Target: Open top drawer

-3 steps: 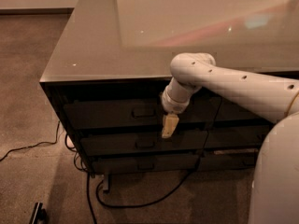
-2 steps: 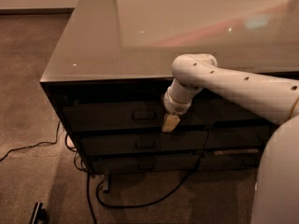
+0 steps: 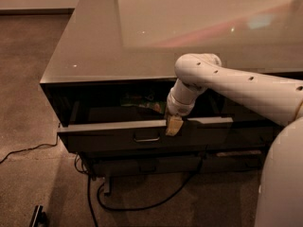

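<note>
The top drawer [image 3: 109,135] of the dark cabinet stands pulled out, its flat front well forward of the cabinet face. Its small metal loop handle [image 3: 147,139] is at the centre of the front. My gripper [image 3: 173,125] hangs from the white arm [image 3: 236,86] and sits at the top edge of the drawer front, just right of and above the handle. Inside the open drawer some green and yellow items [image 3: 142,100] show at the back.
The cabinet's glossy top [image 3: 156,37] overhangs the open drawer. A second column of drawers [image 3: 236,126] lies to the right behind my arm. Black cables [image 3: 118,202] trail on the carpet below and to the left. A small dark object [image 3: 38,215] lies at the bottom left.
The top drawer has slid out from shut to open. My gripper has stayed in place and now sits at the top edge of the drawer front.
</note>
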`<state>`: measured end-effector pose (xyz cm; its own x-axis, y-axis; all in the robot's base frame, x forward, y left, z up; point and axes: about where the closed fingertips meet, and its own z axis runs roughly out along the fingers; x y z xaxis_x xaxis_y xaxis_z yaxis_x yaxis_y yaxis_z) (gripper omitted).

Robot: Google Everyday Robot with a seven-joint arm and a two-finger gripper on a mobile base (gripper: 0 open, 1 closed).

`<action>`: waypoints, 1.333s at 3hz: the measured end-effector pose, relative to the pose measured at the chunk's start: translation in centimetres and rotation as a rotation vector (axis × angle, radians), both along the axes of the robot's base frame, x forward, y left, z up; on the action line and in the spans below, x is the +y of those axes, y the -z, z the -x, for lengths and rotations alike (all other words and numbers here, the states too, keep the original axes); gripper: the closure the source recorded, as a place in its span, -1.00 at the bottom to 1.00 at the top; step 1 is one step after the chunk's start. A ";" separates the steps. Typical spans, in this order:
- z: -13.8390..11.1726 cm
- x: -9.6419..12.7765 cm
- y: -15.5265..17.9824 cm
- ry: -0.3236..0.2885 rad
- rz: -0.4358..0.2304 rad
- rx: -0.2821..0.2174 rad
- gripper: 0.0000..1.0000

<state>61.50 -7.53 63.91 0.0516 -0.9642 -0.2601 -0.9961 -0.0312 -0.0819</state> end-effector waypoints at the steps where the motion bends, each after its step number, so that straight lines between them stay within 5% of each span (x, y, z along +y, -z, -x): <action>1: 0.0 0.0 0.0 0.000 0.000 0.000 0.71; 4: 0.2 0.1 0.3 0.004 -0.006 0.012 -0.68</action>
